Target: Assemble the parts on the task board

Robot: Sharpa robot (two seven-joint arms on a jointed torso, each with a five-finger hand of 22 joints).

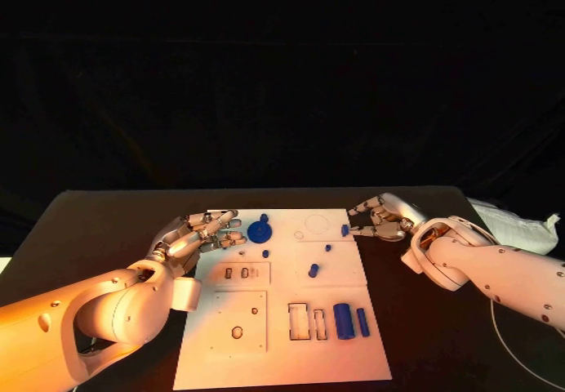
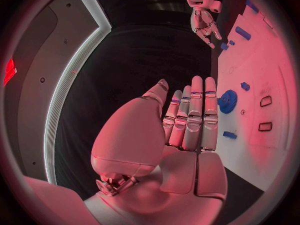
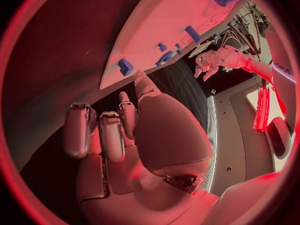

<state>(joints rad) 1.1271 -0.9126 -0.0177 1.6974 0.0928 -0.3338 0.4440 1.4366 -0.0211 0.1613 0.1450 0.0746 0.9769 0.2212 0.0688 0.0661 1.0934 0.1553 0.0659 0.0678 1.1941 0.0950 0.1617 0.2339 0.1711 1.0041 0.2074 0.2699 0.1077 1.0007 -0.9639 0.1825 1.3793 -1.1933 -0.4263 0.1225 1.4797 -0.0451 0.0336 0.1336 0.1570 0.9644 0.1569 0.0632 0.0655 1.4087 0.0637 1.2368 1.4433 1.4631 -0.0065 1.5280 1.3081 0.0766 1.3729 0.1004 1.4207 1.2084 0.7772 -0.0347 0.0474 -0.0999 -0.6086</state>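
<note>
Task board (image 1: 282,327) sits mid-table, blue gear (image 1: 259,233) at its far-left corner just beside left hand (image 1: 202,233), fingers released, likely lining up a grasp; right hand (image 1: 385,219) clenched, whether it holds anything unclear.

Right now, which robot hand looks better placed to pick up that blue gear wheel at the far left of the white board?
The left robot hand, probably. Its fingertips sit right beside the blue gear at the white board's far left corner, holding nothing. The right robot hand hovers off the opposite edge, by a small blue piece.
</note>
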